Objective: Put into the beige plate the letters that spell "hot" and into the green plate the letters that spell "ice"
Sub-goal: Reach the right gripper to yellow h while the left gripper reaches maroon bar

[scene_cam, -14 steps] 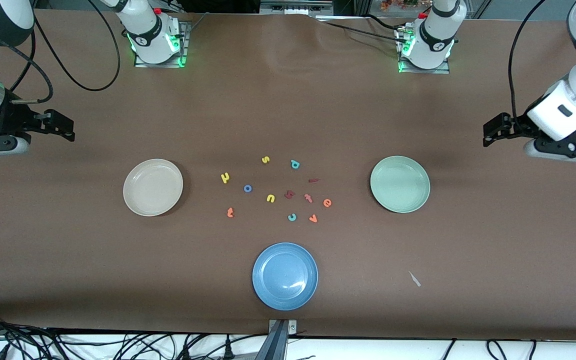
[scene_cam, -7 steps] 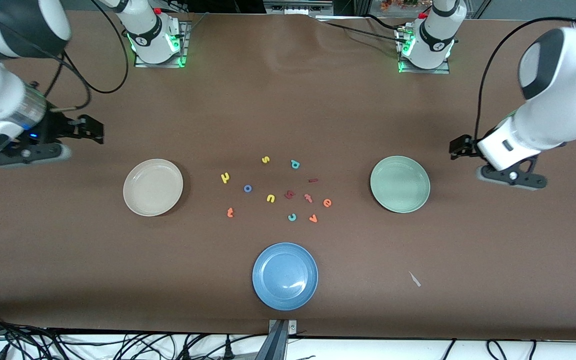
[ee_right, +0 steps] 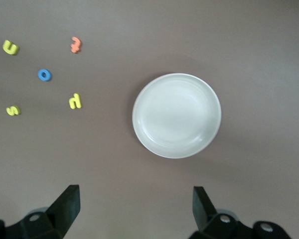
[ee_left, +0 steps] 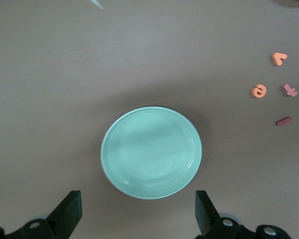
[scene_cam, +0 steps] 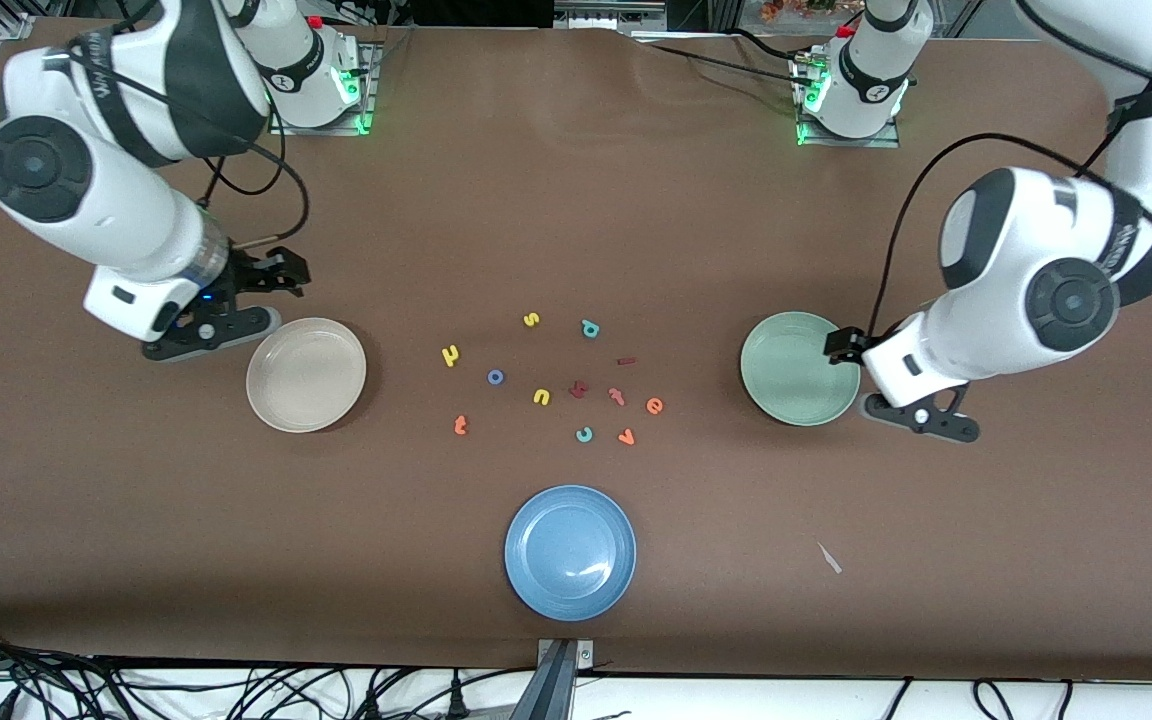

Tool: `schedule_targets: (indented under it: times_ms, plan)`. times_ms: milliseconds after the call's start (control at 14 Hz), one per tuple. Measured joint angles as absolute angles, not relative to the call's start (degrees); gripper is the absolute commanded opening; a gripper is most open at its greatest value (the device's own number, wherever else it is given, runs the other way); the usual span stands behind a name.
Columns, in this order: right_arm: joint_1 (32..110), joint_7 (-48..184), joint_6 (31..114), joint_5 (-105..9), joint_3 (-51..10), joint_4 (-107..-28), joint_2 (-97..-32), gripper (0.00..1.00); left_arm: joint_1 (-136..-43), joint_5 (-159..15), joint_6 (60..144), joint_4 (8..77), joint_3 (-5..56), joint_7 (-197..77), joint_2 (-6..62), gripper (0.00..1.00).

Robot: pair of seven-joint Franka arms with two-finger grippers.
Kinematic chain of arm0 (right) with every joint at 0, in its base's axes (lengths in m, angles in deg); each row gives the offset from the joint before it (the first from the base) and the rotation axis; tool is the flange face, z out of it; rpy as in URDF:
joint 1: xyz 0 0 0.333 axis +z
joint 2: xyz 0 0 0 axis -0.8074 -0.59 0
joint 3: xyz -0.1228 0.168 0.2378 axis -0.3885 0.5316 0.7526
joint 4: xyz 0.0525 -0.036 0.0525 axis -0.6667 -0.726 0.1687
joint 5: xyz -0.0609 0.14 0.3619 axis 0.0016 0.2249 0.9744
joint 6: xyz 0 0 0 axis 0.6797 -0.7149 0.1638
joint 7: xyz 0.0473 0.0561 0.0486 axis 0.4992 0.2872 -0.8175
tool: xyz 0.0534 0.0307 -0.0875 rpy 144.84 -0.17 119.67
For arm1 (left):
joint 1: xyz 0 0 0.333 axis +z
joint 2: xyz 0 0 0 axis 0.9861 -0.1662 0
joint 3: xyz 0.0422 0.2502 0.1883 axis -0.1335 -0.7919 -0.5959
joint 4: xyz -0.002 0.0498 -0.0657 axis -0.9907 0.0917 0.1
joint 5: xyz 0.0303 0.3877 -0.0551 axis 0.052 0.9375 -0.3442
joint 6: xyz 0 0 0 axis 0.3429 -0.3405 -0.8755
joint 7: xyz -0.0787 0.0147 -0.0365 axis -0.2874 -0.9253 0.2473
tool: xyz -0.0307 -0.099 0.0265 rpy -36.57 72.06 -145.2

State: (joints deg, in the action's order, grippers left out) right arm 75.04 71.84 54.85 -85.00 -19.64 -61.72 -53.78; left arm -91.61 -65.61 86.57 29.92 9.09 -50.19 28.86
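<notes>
Letters loose mid-table btwn beige plate & green plate. Dark red i flat, long axis running plate-to-plate. Yellow u amid cluster; blue plate nearer camera. Left pincer wide over green plate rim; right pincer wide, above table by beige plate.

Arms: glossy white rounded shells with black joint bands and dark grey round end caps.
Bases: white columns on metal plates, green lights glowing, small red caps.
Cables: thin black, looping from the wrists.
Fingers: matte black, wedge-shaped, on black bodies with round screws.
</notes>
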Motion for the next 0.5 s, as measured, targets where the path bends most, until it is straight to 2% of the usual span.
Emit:
schedule_targets:
  times_ms: [286,500]
  plan:
    - [78.1,76.5,58.5,-83.7,-19.6,-61.8,-56.3,1.00,-97.0,-66.0,87.0,29.5,10.2,-49.8,25.8,1.00]
    - [80.3,80.1,63.7,-83.6,-19.6,-63.3,-58.4,1.00,-101.1,-66.9,92.5,29.6,13.0,-46.1,22.5,1.00]
